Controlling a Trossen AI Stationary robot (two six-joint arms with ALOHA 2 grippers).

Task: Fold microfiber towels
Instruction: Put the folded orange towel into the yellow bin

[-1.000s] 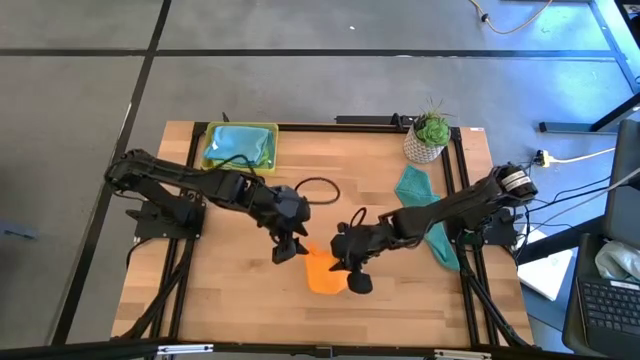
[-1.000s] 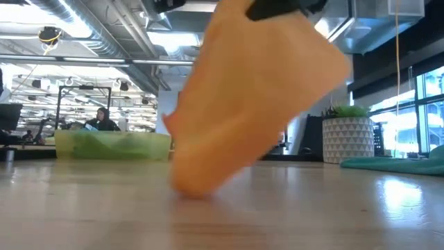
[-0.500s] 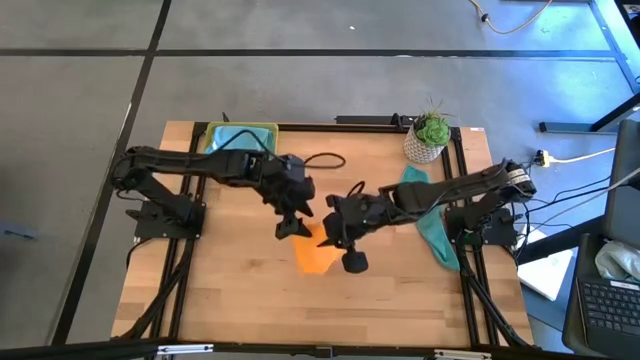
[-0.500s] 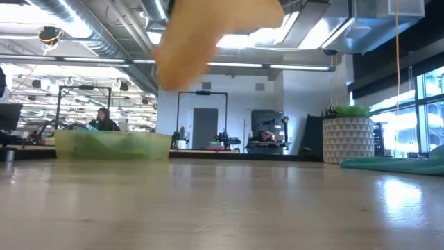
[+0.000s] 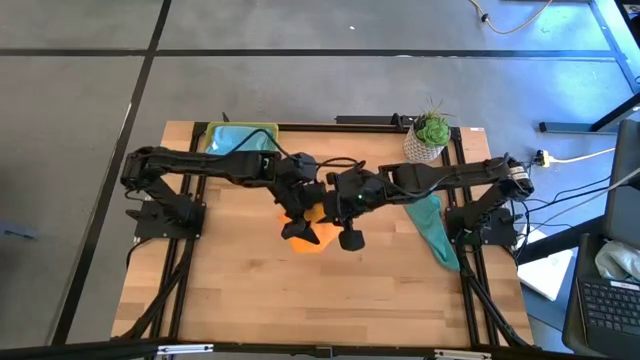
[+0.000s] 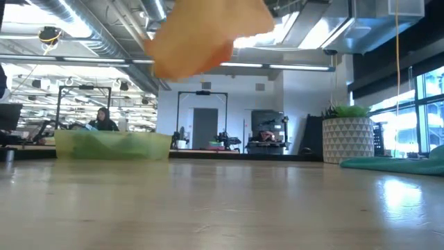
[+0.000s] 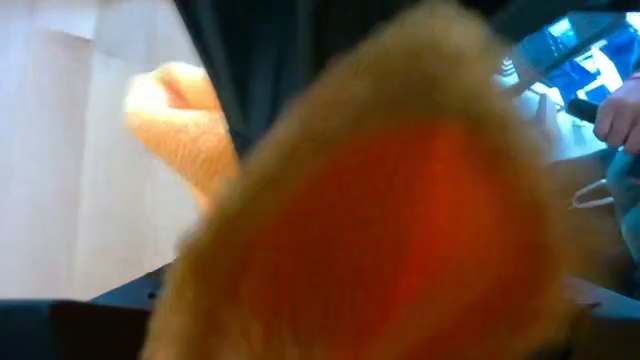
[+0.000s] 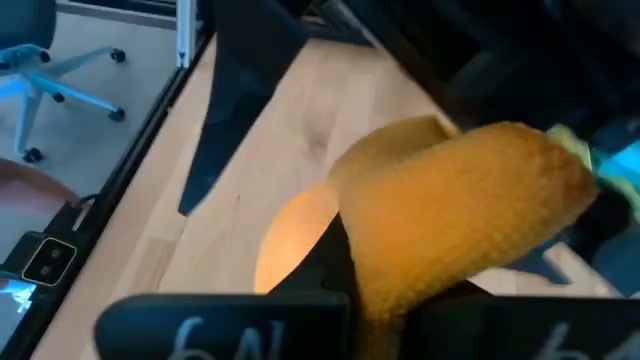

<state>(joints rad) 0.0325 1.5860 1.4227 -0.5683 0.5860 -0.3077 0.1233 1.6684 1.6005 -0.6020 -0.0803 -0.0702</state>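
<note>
The right gripper (image 5: pixel 341 216), clamped on the orange towel (image 5: pixel 314 214), holds it clear above the counter (image 5: pixel 230 290). The left gripper (image 5: pixel 300 227), spread wide, hovers beside it.

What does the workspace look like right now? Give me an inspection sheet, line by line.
Surface: wooden table, bare at the front.
Job's things: orange towel lifted clear of the table; teal towel draped at the right edge; light blue towel in the tray.
Clutter: yellow-green tray at the back left; potted plant at the back right.
Grippers: right gripper shut on the orange towel at mid-table; left gripper open beside it, the towel right in front of its camera.
Cables: black loop of the arms' own cable in the air behind the grippers.
Surroundings: a seated person far behind the table.
</note>
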